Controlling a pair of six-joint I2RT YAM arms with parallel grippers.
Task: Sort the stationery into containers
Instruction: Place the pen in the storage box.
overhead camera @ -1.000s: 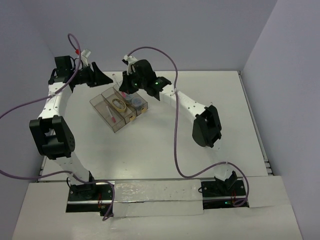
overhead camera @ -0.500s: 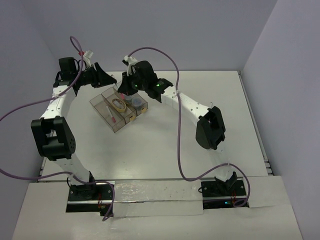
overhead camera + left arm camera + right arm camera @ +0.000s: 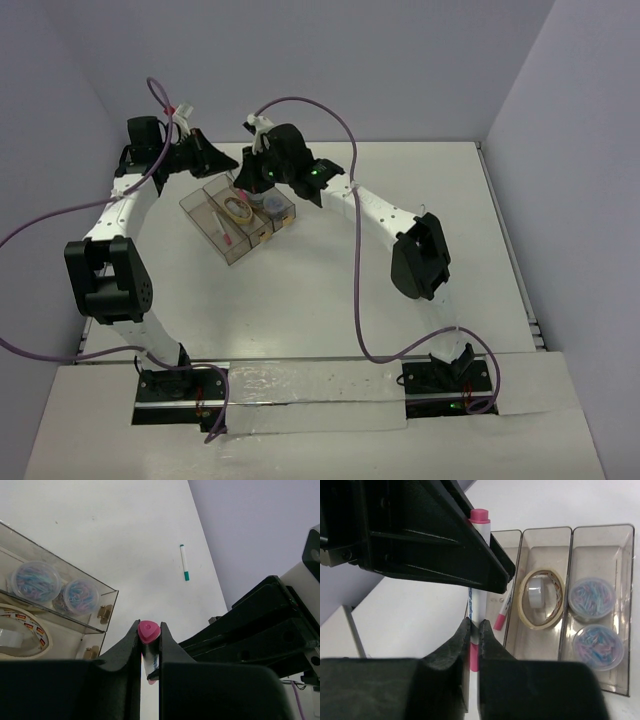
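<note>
A white pen with a pink cap point(image 3: 480, 555) hangs in the air beside the containers point(image 3: 240, 215), held from both ends. My left gripper point(image 3: 148, 630) is shut on its capped end point(image 3: 148, 631). My right gripper point(image 3: 474, 627) has its jaws tight against the other, pink-banded end. The two grippers meet tip to tip point(image 3: 238, 170) just behind the containers. A green-tipped pen point(image 3: 184, 562) lies on the table farther off. The three joined clear bins point(image 3: 570, 528) hold a pink-tipped pen point(image 3: 502, 611), a tan tape loop point(image 3: 542, 600) around a small clear ring point(image 3: 536, 591), and two round tubs point(image 3: 592, 596).
The back wall stands close behind both grippers. The left gripper's black body point(image 3: 420, 540) fills the upper part of the right wrist view. Purple cables point(image 3: 350, 200) loop over both arms. The bins' tan tabs point(image 3: 104, 612) face the front right.
My left gripper has swung right toward the right gripper and shut on the pen's capped end. My right gripper has stayed in place around the pen.
</note>
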